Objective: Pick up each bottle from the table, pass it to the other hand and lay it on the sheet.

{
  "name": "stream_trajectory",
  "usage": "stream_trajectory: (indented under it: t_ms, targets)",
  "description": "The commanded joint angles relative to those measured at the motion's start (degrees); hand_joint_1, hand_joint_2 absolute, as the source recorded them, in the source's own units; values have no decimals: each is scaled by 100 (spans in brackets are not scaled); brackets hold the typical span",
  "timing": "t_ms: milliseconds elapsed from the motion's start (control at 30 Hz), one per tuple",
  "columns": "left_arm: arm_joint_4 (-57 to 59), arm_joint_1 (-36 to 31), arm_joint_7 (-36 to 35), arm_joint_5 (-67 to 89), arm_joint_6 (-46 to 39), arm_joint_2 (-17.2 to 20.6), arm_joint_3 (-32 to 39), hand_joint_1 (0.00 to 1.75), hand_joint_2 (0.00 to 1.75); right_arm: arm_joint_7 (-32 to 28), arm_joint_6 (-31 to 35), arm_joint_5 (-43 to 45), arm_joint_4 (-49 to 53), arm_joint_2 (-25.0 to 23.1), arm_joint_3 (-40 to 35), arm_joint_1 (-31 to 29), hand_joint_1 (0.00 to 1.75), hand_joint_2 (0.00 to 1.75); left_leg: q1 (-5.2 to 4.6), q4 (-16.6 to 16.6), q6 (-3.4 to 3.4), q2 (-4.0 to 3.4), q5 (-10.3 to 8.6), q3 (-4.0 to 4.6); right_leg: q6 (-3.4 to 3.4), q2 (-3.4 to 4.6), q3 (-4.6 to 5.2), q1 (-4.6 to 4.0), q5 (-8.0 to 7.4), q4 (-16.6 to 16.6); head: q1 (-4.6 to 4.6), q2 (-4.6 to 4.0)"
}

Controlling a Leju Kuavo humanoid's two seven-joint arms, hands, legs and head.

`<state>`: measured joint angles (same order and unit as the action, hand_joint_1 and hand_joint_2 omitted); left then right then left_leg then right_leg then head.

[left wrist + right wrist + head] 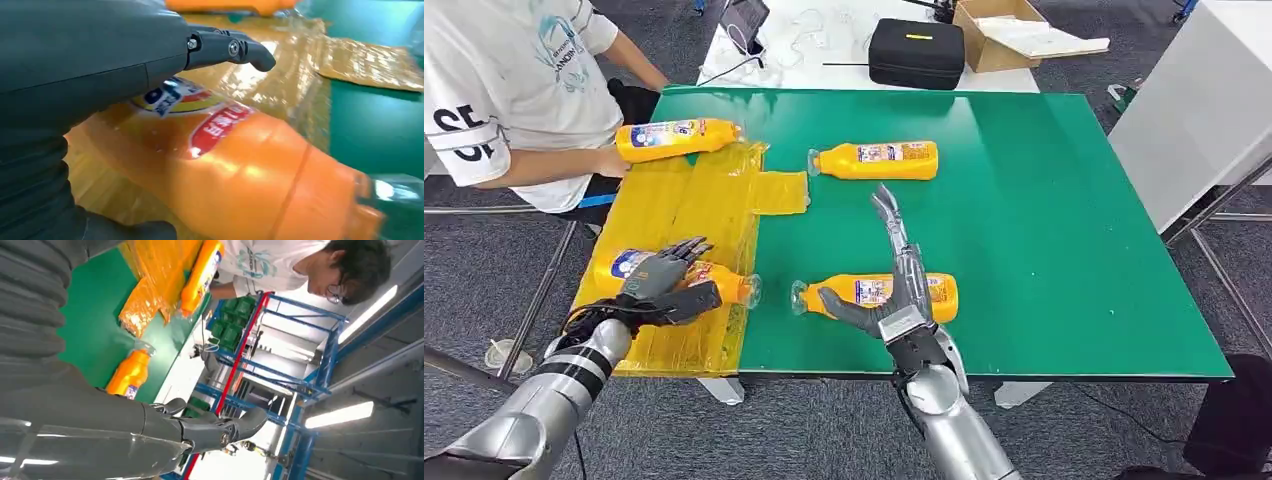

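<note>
Several orange bottles lie on their sides on the green table (1044,220). Across one bottle (724,283) (240,165) on the yellow sheet (694,200) (300,65) lies my left hand (662,280) (100,60), its fingers (230,47) straight and lifted off the bottle. My right hand (899,290) (150,425) is open, fingers stretched out, in front of a second bottle (874,292) near the front edge. A third bottle (874,160) (131,374) lies mid-table beside the sheet (150,295). A fourth (679,138) (202,275) lies at the sheet's far end.
A person in a white shirt (514,90) sits at the table's left, one hand at the far bottle's base. Beyond the table a black case (916,52) and a cardboard box (1004,35) stand on a white table. Another white table (1204,110) stands to the right.
</note>
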<state>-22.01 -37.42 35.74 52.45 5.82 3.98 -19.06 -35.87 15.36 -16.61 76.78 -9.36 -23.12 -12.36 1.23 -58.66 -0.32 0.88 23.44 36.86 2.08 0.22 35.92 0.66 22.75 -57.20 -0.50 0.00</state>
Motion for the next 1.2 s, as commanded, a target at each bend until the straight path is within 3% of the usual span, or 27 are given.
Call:
stream_trajectory:
  t_ms: [33,100,167,300,367,533,567,700,833,933,967,1067,1200]
  targets:
    - [211,63,376,-429,481,87,202,0,175,-53,-76,74,-706,3,-30,-336,0,175,-3,9,8,-23,0,-28,-8,13,-21,-1,-4,8,0,0]
    - [152,71,426,-508,502,103,223,0,175,-54,-87,78,-728,1,-23,-340,0,175,-1,8,13,-21,-4,-26,-8,10,-22,-2,-5,8,0,0]
    - [-103,161,426,-1064,1045,101,398,0,175,-62,-89,81,-740,0,-16,-329,0,175,-1,5,7,-13,-11,-17,-6,5,-14,-1,-4,4,0,0]
    - [-173,184,426,-1143,1088,100,401,0,175,-63,-91,81,-744,-1,-15,-327,0,175,-2,5,5,-8,-17,-16,-5,1,-15,0,-5,4,0,0]
    - [-778,444,426,-2048,1404,95,496,0,175,-78,-89,77,-748,-5,-1,-306,0,175,-2,7,6,-11,-16,-18,-5,3,-16,0,-6,6,0,0]
    - [-950,506,426,-3192,1069,-341,922,0,175,-59,-63,36,-724,-40,17,-248,0,175,-3,5,6,4,-17,-13,-4,-13,-14,0,-1,4,2,0]
    - [-1150,570,426,-3689,958,-511,1357,0,0,-26,-20,-16,-712,-50,15,-226,0,175,-2,6,9,-3,-14,-18,-7,-11,-17,-2,0,6,0,0]
    - [-1910,639,108,-5770,969,-1233,3033,0,0,212,103,-259,-709,-74,-22,-24,0,175,2,-1,5,15,-19,14,-2,-25,10,-5,-2,4,0,0]
    - [-2039,646,-24,-6306,912,-1304,3335,0,0,235,133,-331,-813,-55,-33,11,0,175,-1,2,14,-2,-5,-13,-7,-16,-14,-5,7,7,2,0]
    - [-2178,684,414,-6326,131,-1365,3468,0,0,606,464,-1146,-941,178,-239,-39,0,175,1,2,5,-9,-11,7,-5,-3,11,-4,-3,5,0,0]
    - [-2306,746,426,-6270,-79,-1382,3469,0,175,765,514,-1344,-962,276,-267,-51,0,175,1,3,4,-3,-13,12,-3,-7,15,-4,-4,5,2,0]
    - [-3945,1590,426,-5214,-1117,-1477,3328,0,175,2083,-58,-2010,-1063,982,-218,-120,0,175,0,9,11,-11,-9,-5,-1,-3,-1,-4,-4,18,0,0]
    - [-4424,2094,426,-4703,-1676,-1404,2928,0,175,2633,-722,-2134,-1152,1694,17,-181,0,175,-5,9,15,-4,-10,0,4,-9,0,2,-3,18,0,0]
